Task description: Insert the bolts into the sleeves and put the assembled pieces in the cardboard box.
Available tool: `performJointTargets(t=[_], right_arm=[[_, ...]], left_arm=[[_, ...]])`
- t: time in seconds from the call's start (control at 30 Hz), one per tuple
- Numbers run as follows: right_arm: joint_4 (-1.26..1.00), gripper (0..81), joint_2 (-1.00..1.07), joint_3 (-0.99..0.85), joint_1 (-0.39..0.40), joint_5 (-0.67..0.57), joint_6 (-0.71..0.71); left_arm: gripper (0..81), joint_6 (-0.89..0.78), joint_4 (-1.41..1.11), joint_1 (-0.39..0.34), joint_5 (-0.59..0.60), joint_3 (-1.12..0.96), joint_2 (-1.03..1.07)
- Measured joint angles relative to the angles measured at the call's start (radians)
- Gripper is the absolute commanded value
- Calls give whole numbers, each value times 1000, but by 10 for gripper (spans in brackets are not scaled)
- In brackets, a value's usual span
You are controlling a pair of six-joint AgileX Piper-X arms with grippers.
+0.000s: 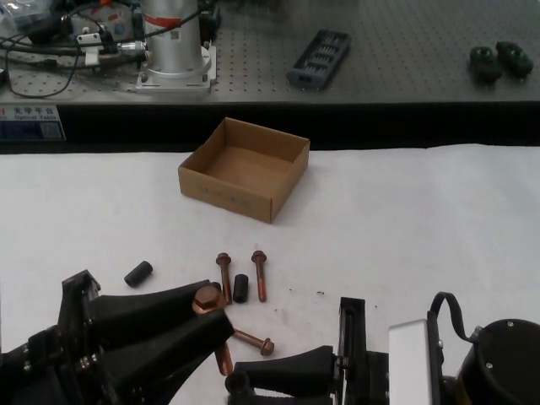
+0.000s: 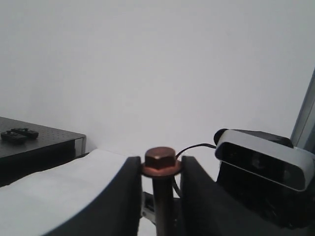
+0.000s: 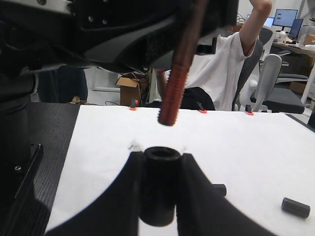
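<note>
- White sheeting covers the counter (image 1: 422, 219), and a dark perforated bench (image 1: 405, 34) runs behind it, carrying a metal post (image 1: 173, 38).
- The cardboard box (image 1: 224, 192) stands open-topped on the far part of the sheet, well apart from both arms.
- At the near left edge, the left jaws are clamped on a copper-coloured bolt (image 2: 159, 158) just under its flanged head. The head sits on top and the shank runs down between the fingers (image 2: 123, 196).
- At the near edge beside it, the right jaws are clamped on a black sleeve (image 3: 160, 189), held upright with its open bore facing up.
- In the right wrist view, the held bolt's threaded tip hangs tilted above the sleeve's mouth, close to it but not touching.
- Three loose bolts lie flat on the sheet between the arms and the box: one (image 1: 224, 277), a second (image 1: 259, 277) and a third (image 1: 253, 341).
- A loose sleeve (image 1: 240, 288) lies between the first two bolts.
- Another sleeve (image 1: 138, 274) lies farther left, on its own.
</note>
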Motion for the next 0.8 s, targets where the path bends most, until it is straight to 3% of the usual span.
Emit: performJointTargets(t=[0.23,0.4,0.57,0.8], right_arm=[[-2,60,0,0,-13,-2,0],[-2,60,0,-9,-84,3,-6],[-14,60,0,-48,-187,-70,-3],[9,60,0,-73,-243,-109,-4]], left_arm=[[6,-7,-23,0,-13,0,6],[6,34,-27,0,-111,-10,53],[6,46,-39,0,-112,-91,120],[6,48,-41,25,-83,-191,198]])
